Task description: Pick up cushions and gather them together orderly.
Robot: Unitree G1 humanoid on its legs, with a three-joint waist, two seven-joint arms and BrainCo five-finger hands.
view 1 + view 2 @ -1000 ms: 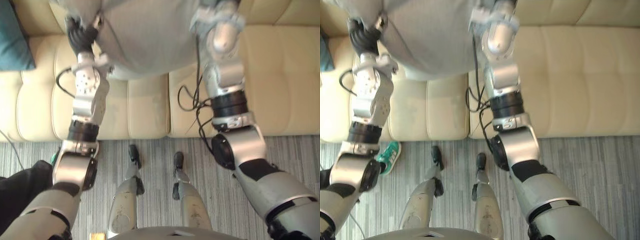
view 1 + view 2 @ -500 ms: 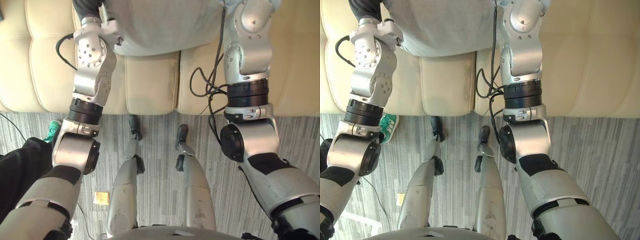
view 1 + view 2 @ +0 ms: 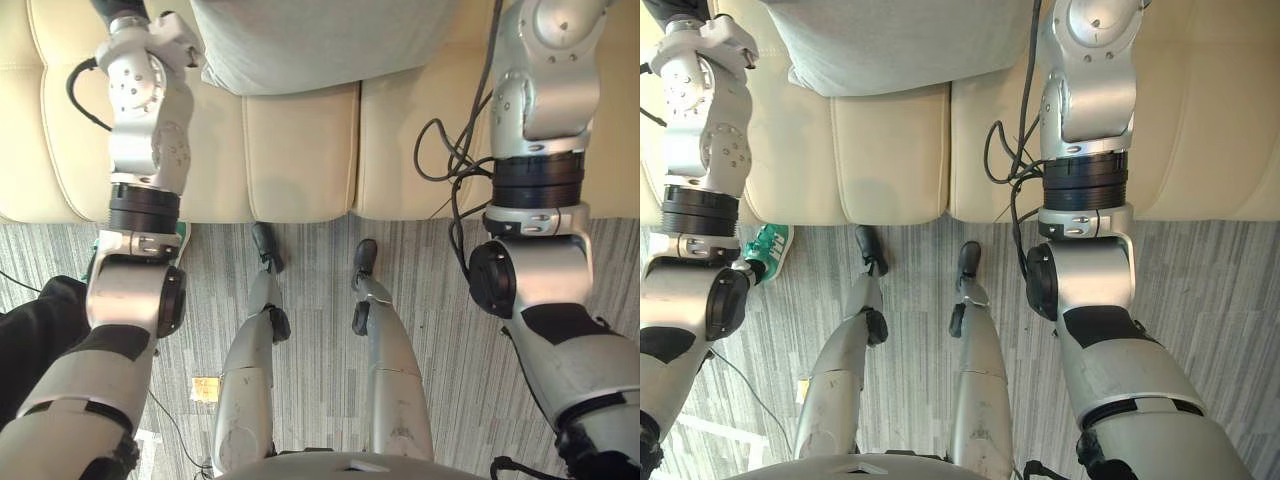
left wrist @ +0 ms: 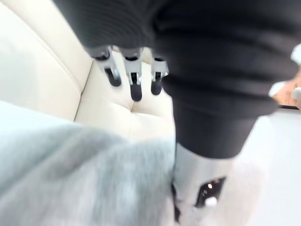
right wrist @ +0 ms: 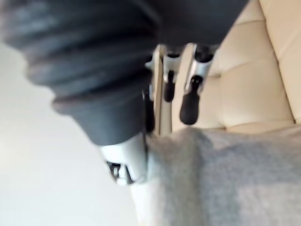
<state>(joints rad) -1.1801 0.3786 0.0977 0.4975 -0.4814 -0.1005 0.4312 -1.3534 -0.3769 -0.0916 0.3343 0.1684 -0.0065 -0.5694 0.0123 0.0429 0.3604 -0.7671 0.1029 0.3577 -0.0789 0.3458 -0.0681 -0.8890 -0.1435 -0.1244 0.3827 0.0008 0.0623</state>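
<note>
Cream sofa [image 3: 300, 150] runs across the top of the head views, its tufted seat meeting a striped grey carpet [image 3: 420, 300] below. One grey cushion [image 3: 320, 40] sits at the upper edge of the scene on the seat, between my two arms and spanning the seam between two seat sections. I cannot tell whether it rests on the sofa or hangs just clear of it.

My left hand [image 4: 134, 75] is up beside the cushion's left side. In the left wrist view its fingers [image 4: 113, 75] are straight and close together, dark tips pointing at the sofa's back. They are not curled round anything, and the cushion's soft grey cloth lies just under the hand.

My right hand [image 5: 190, 94] stands at the cushion's other side. Its fingers [image 5: 168, 87] are likewise straight and narrow-set. The dark tips are just above the cushion's edge, and I cannot tell whether they touch it.

On the carpet beside my left arm lies a green shoe [image 3: 768, 245], close to the sofa's front. A small yellow object [image 3: 205, 388] lies nearer to me.
</note>
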